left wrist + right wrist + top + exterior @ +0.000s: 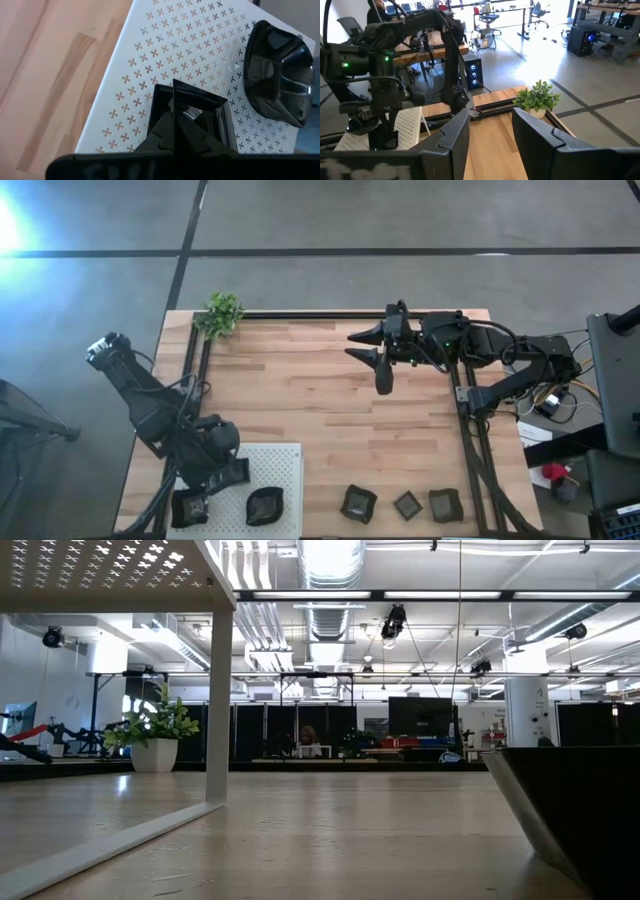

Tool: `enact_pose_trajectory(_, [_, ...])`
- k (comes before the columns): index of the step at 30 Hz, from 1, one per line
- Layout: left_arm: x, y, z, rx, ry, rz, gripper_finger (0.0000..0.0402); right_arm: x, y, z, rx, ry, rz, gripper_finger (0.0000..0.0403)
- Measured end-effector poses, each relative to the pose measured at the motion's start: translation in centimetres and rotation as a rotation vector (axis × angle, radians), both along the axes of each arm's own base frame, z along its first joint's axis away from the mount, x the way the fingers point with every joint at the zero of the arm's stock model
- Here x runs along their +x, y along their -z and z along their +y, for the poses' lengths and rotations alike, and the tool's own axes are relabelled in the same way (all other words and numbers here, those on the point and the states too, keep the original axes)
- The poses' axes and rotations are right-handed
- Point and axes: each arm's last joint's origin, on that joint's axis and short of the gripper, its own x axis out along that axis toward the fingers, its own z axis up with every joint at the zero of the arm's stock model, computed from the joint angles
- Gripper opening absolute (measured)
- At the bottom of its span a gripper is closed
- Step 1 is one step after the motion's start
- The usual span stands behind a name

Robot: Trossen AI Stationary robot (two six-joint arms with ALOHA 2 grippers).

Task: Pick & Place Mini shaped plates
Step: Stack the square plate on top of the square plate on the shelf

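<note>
My left gripper (pixel 195 498) is shut on a square black mini plate (pixel 202 117) over the far part of the white perforated board (pixel 165 45). A rounded, wavy-edged black plate (pixel 277 70) sits bottom down on the board beside it (pixel 265 505). Three more dark plates (pixel 358 502), (pixel 407 504), (pixel 445 504) lie in a row on the wood by the table's near edge. My right gripper (pixel 372 355) hangs open and empty above the far middle of the table (pixel 491 130). My left gripper pinches the square plate's raised rim (pixel 172 92) between its two fingers, near one corner. The fingers slant down onto it from above. I cannot tell whether the plate's bottom rests on the board or hangs just clear of it.
A small green plant (pixel 220 313) stands at the table's far-left corner. Black frame rails (pixel 470 450) run along the table's left, far and right sides. Bare wood lies between the board and my right gripper. A dark plate wall (pixel 575 810) fills the right of the low view.
</note>
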Motion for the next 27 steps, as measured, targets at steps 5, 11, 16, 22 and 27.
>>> enact_pose_trajectory(5, [0.23, 0.25, -0.20, 0.013, -0.004, 0.003, 0.0000, 0.00, 0.00, 0.00, -0.001, 0.000, 0.000, 0.0146])
enact_pose_trajectory(11, [0.58, 0.65, -0.56, 0.025, -0.003, 0.014, 0.0007, 0.00, 0.00, -0.01, -0.003, 0.002, 0.000, 0.0146])
enact_pose_trajectory(16, [0.62, 0.64, -0.59, 0.022, -0.003, 0.012, 0.0015, 0.00, 0.00, -0.01, -0.002, 0.002, 0.000, 0.0146])
enact_pose_trajectory(22, [0.64, 0.64, -0.58, 0.022, -0.003, 0.012, 0.0042, 0.00, 0.00, -0.02, -0.003, 0.003, 0.000, 0.0146])
enact_pose_trajectory(27, [0.63, 0.64, -0.57, 0.030, 0.011, 0.010, 0.0070, 0.00, 0.00, -0.02, -0.002, 0.003, 0.000, 0.0146])
